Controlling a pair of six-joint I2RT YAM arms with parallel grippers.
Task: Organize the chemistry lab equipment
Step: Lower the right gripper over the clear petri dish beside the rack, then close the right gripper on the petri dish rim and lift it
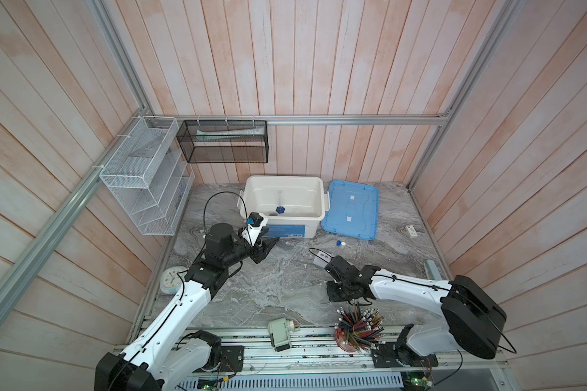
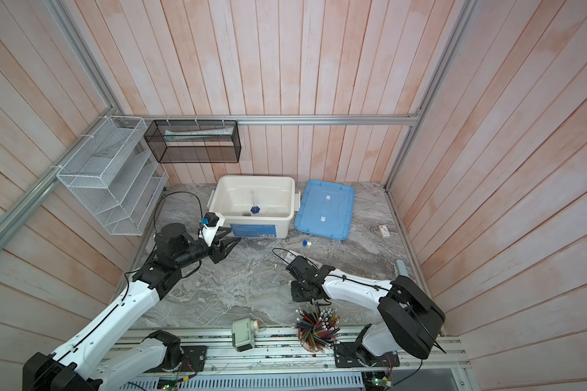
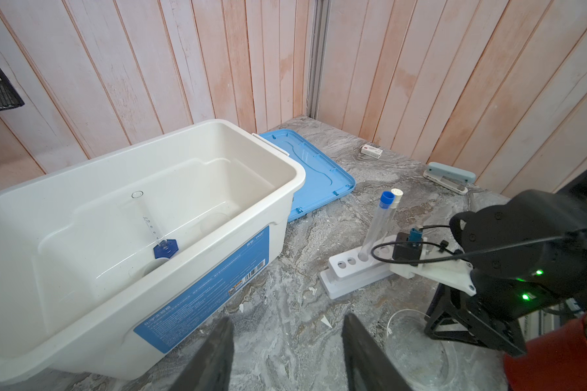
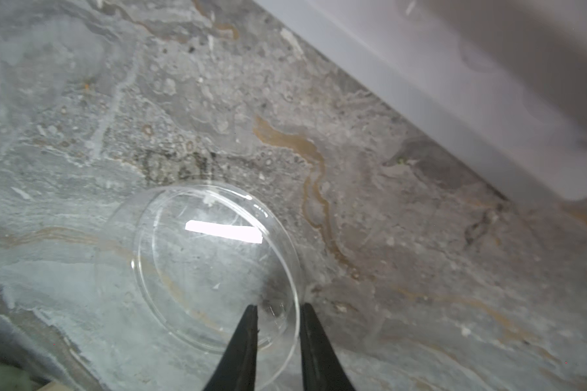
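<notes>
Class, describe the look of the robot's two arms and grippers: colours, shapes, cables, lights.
Both the left arm and right arm have white links with bulky black joint housings. Thin black cables loop along them. The left gripper and right gripper carry black tapering fingers. Green lights glow on the right wrist.

right claw (image 4: pixel 280 306) | parted, straddling rim | clear dish (image 4: pixel 210 264) | marble table (image 4: pixel 404 220)
</notes>
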